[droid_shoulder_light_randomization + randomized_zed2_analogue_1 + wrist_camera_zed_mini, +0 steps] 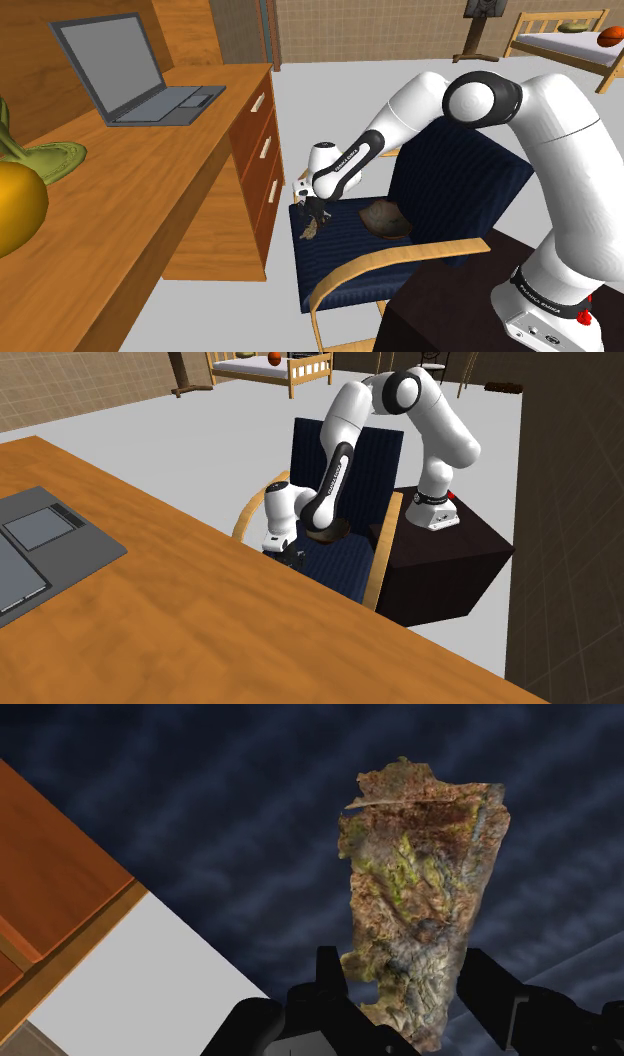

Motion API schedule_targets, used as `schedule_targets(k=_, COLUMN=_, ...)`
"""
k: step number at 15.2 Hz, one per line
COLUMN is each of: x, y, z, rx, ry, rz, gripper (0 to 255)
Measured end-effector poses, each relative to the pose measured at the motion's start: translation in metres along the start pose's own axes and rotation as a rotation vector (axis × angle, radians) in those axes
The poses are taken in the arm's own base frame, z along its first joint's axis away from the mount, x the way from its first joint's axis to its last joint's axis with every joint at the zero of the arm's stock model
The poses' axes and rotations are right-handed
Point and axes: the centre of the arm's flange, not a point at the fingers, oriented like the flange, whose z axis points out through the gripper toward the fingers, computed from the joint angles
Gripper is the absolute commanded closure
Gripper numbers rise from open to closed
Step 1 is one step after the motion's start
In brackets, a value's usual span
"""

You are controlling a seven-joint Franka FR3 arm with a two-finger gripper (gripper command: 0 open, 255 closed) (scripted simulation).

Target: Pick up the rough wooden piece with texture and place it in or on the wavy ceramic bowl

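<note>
Black two-finger gripper (403, 974) looks clamped on the narrow end of the rough mottled brown-green wooden piece (420, 874). Its long axis runs straight out past the fingertips, just above the navy chair seat (345, 248). The dark brown wavy bowl (386, 217) sits near, sideways from the gripper toward the stand.

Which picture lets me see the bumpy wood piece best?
The wrist view: the wood piece is close up, its rough brown and green surface plain. The shoulder view shows it small beneath the gripper on the chair. The second exterior view barely shows it.
</note>
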Motion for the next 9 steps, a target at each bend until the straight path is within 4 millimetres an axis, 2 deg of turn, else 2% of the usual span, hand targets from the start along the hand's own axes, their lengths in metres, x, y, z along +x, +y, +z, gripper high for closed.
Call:
schedule_targets(k=5, x=0.0, y=0.0, z=-0.001, rx=0.002, ry=0.0, rz=0.0, gripper=255)
schedule_targets(k=9, x=0.005, y=0.002, z=-0.019, rx=0.002, ry=0.001, rz=0.0, gripper=255)
